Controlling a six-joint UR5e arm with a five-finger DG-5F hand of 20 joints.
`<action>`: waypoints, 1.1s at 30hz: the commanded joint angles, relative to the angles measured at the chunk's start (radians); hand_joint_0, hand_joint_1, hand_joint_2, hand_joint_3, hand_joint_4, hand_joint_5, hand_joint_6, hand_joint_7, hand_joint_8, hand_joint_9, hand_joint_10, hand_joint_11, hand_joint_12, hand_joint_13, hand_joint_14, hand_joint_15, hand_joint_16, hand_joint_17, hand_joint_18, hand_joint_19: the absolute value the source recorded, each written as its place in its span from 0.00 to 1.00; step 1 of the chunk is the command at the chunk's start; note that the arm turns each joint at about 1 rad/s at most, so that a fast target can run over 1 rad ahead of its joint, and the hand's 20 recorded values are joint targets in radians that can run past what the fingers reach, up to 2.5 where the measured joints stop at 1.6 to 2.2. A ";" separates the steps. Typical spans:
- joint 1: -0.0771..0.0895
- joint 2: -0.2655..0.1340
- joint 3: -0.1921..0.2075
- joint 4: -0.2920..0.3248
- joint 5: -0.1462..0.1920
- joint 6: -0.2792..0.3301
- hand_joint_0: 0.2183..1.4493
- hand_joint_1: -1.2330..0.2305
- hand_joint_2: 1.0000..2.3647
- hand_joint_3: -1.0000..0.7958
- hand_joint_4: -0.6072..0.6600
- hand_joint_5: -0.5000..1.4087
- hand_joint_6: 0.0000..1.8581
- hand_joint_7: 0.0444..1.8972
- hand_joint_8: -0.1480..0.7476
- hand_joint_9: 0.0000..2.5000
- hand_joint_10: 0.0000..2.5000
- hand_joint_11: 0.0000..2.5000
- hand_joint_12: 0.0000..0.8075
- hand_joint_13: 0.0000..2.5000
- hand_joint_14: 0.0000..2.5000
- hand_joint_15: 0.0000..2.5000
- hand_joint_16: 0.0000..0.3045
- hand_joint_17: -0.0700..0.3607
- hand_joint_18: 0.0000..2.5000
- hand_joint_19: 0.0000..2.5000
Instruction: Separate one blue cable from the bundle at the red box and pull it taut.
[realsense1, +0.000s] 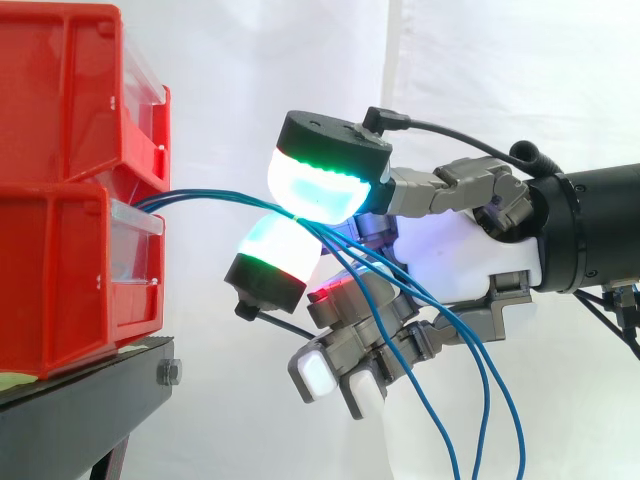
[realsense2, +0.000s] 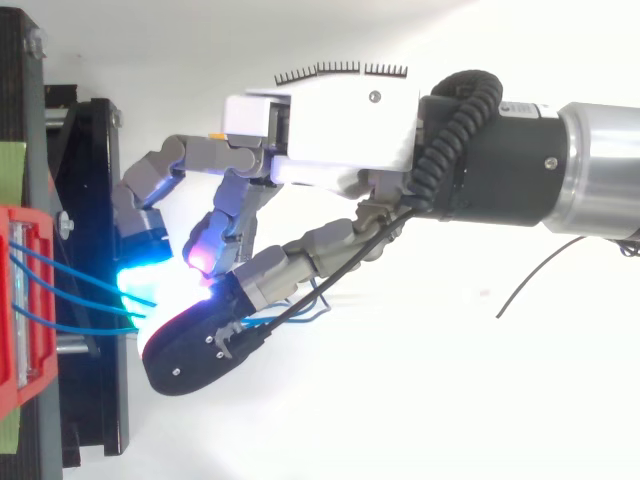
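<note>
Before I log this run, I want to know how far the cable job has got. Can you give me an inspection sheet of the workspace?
Surface: black stand carrying the bins, with a bolt head on its front edge.
Job's things: red bins stacked at the left; blue cables come out at the front between them.
Clutter: nothing seen.
Hand: hand shut on the blue cables, pinching them between glowing pads; its other fingers are curled below.
Cables: several strands appear to run together into the pinch, none set apart. They are nearly straight from bins to hand and hang loose beyond it.
Surroundings: white curtain behind the work.
</note>
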 joint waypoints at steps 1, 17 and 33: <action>0.000 -0.001 0.000 0.001 0.001 0.000 0.52 0.17 0.00 0.29 0.39 0.16 0.49 0.63 0.45 0.47 0.01 0.59 0.48 0.36 0.01 0.27 0.15 0.40 0.33 0.28; 0.000 -0.001 0.000 0.002 0.001 0.000 0.42 0.14 0.00 0.28 0.34 0.17 0.49 0.62 0.42 0.46 0.01 0.58 0.41 0.38 0.01 0.27 0.12 0.35 0.35 0.25; 0.000 0.000 0.000 0.002 0.004 0.000 0.30 0.32 0.00 0.28 0.39 0.17 0.48 0.59 0.45 0.49 0.01 0.59 0.45 0.39 0.01 0.28 0.13 0.37 0.34 0.27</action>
